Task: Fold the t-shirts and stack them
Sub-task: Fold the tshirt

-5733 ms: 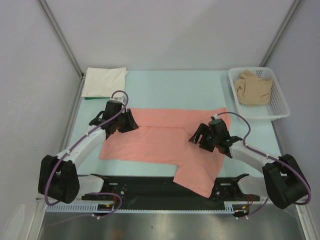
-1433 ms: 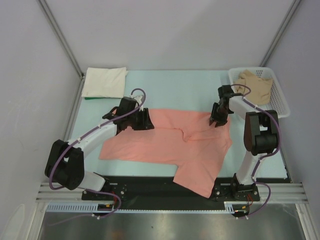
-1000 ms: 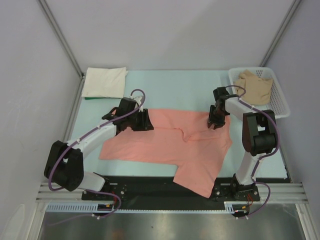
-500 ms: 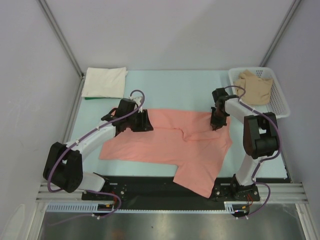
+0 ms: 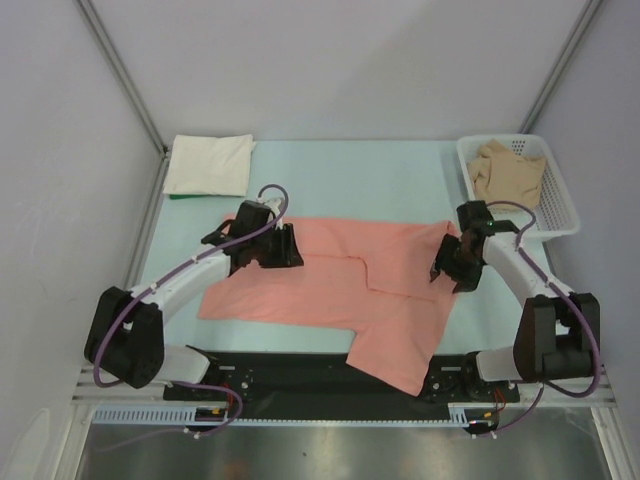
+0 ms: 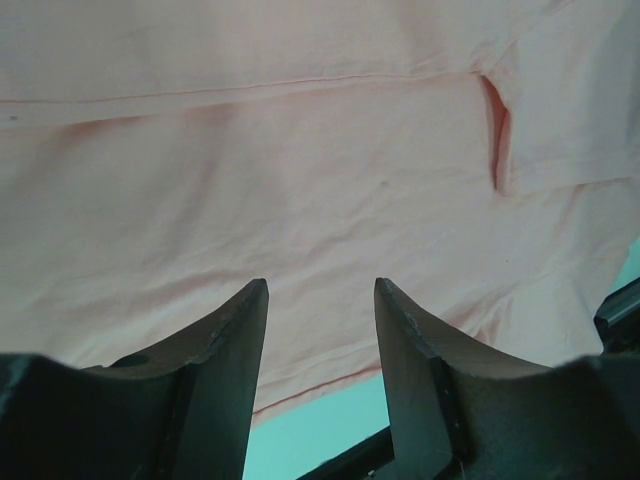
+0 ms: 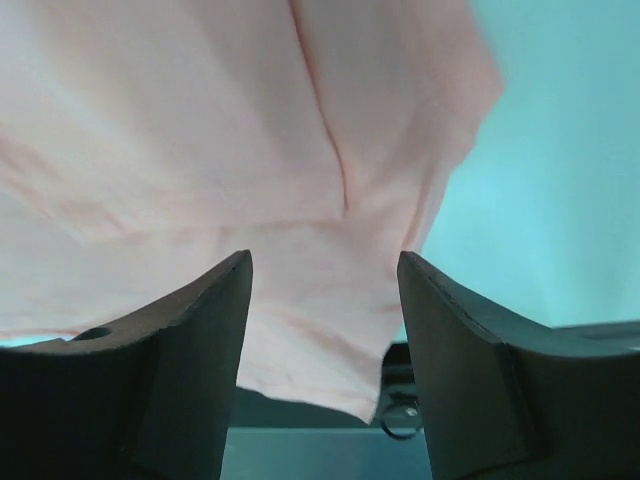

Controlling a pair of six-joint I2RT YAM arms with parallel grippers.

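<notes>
The salmon-pink t-shirt (image 5: pixel 340 285) lies spread across the middle of the table, its near right part hanging over the front edge. My left gripper (image 5: pixel 288 248) hovers over the shirt's far left part. Its fingers are open and hold nothing; in the left wrist view (image 6: pixel 320 285) the pink cloth (image 6: pixel 300 180) lies below them. My right gripper (image 5: pixel 447 268) is over the shirt's right edge, open and empty. The right wrist view (image 7: pixel 323 258) shows the cloth (image 7: pixel 200 140) beneath its fingers. A folded cream-white t-shirt (image 5: pixel 208 165) lies at the far left. A crumpled tan t-shirt (image 5: pixel 508 175) sits in the basket.
A white mesh basket (image 5: pixel 560 225) stands at the far right corner. The black rail (image 5: pixel 290 375) with the arm bases runs along the near edge. Bare teal table (image 5: pixel 350 180) lies behind the pink shirt.
My right gripper has closed a little and moved right, toward the shirt's far right corner. That corner now lies flatter. The left arm has moved a little to the right.
</notes>
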